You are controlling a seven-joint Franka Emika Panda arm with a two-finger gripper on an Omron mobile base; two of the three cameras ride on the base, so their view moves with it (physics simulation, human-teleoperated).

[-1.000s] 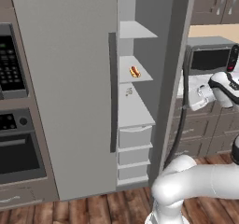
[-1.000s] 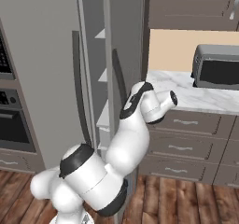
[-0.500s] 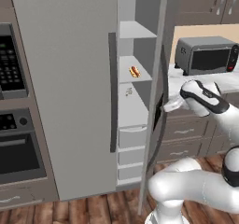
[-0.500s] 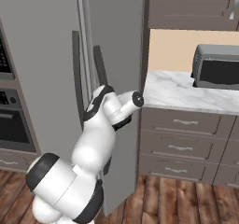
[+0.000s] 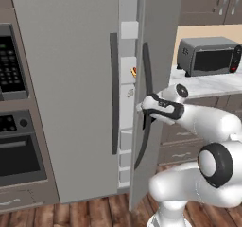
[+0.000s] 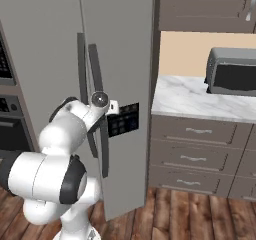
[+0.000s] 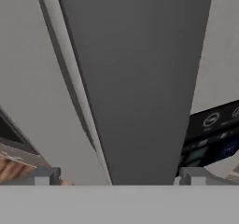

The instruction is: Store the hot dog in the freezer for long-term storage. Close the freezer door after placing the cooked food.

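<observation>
The freezer door (image 5: 160,41) stands almost shut, leaving a narrow slit onto the white shelves. Through that slit a sliver of the hot dog (image 5: 133,72) shows on a shelf. My gripper (image 5: 141,107) rests against the door's outer face, beside its dark bar handle (image 5: 147,74). In the right base view the gripper (image 6: 114,107) touches the door (image 6: 125,49) just above a black panel (image 6: 124,119). In the hand view the gripper (image 7: 119,176) is open, and the dark handle (image 7: 135,78) rises close up between its fingertips (image 7: 44,175).
The wider grey door (image 5: 66,79) is shut, its handle (image 5: 113,93) close to the slit. A black wall oven (image 5: 14,150) sits at the left. A grey toaster oven (image 5: 208,56) stands on the marble counter (image 6: 190,99) at the right, above drawers (image 6: 200,154).
The freezer door has swung from wide open to nearly shut. My arm has swept left with it, staying against its outer face. The hot dog has stayed on its shelf.
</observation>
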